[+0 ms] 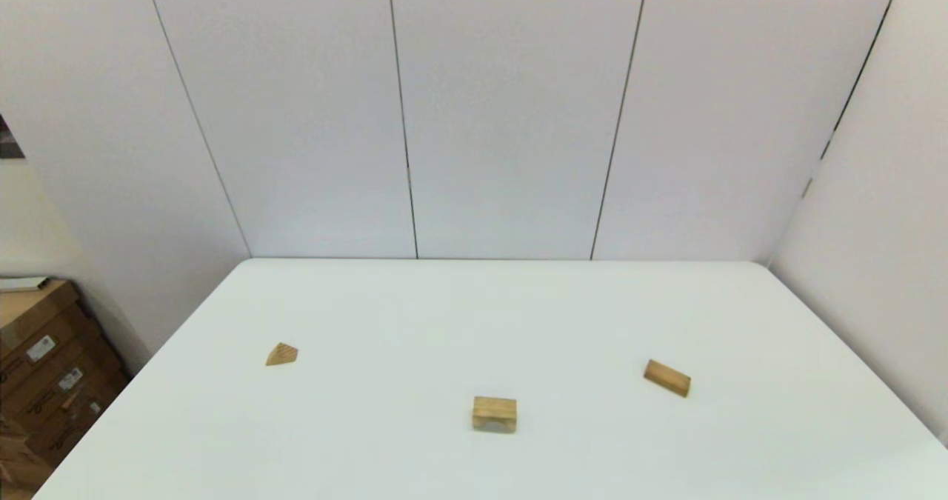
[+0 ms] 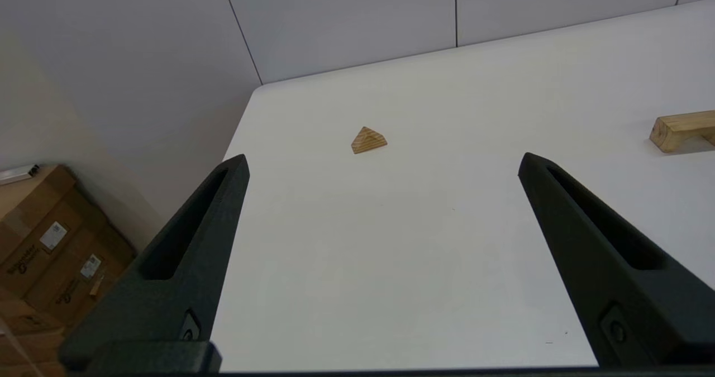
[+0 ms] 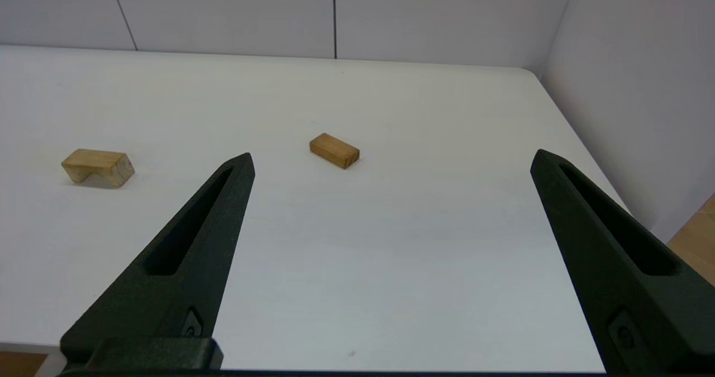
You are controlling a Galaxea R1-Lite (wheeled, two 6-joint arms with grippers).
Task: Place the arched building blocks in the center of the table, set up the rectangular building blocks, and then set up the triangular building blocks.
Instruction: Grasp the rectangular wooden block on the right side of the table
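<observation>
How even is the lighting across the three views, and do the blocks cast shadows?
Head view: soft, even light on the table, no glare. Left wrist view: faint shadow beside the triangular block. Right wrist view: soft shadows under the arched block and beside the rectangular block.

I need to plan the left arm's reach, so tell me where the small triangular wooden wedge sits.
In the head view the small light-wood triangular wedge lies on the white table's left side, apart from the notched arched wooden block near the middle.

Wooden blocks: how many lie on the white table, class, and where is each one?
3. The triangular block lies on the robot's left, the arched block near the middle, the rectangular block on the right. None looks hidden.
</observation>
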